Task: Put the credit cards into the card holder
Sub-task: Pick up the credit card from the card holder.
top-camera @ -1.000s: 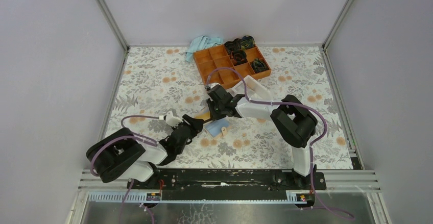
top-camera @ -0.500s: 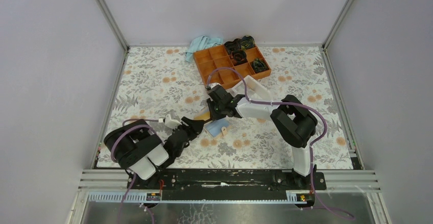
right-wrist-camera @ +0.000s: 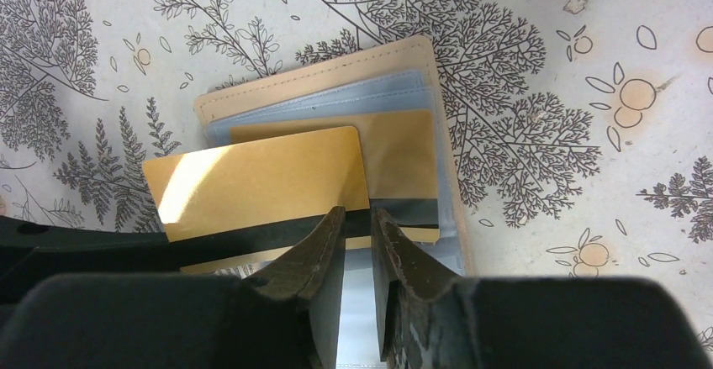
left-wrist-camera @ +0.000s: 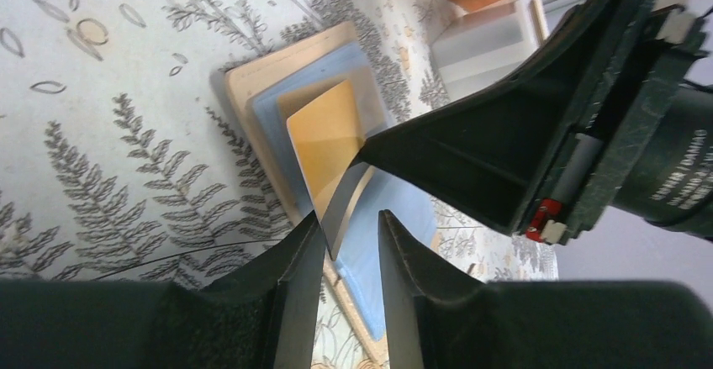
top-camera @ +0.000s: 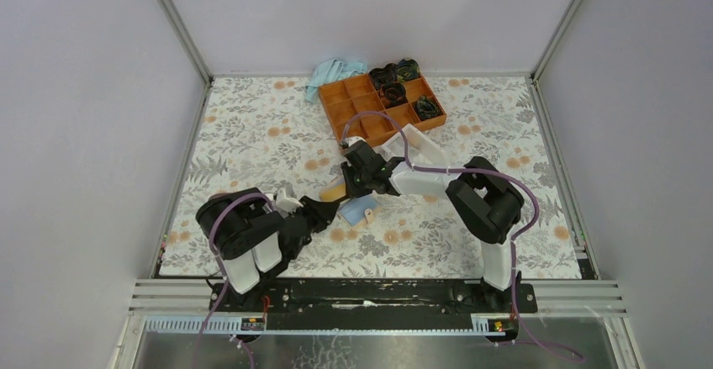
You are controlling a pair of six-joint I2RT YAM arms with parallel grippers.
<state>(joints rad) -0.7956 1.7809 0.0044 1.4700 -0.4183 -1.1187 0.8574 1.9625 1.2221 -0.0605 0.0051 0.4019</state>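
Observation:
The tan card holder (right-wrist-camera: 336, 71) lies open on the floral mat, its light blue inner sleeves (right-wrist-camera: 404, 92) facing up. It also shows in the top view (top-camera: 335, 191) and the left wrist view (left-wrist-camera: 252, 75). One gold card (right-wrist-camera: 408, 155) sits in a sleeve. A second gold card (right-wrist-camera: 252, 180) with a black stripe is tilted above the holder. My left gripper (left-wrist-camera: 349, 218) is slightly open, and this card's edge (left-wrist-camera: 340, 209) rests between its jaws against one finger. My right gripper (right-wrist-camera: 357, 213) is nearly shut with nothing between its jaws, its tips on the tilted card.
An orange compartment tray (top-camera: 353, 104) holding black items stands at the back. A light blue cloth (top-camera: 332, 72) lies beside it. A white box (top-camera: 416, 140) sits just behind the right arm. Metal-framed walls close in the mat.
The left arm's elbow and body have swung right, toward the middle, while its gripper stays at the card holder. The right arm has barely moved.

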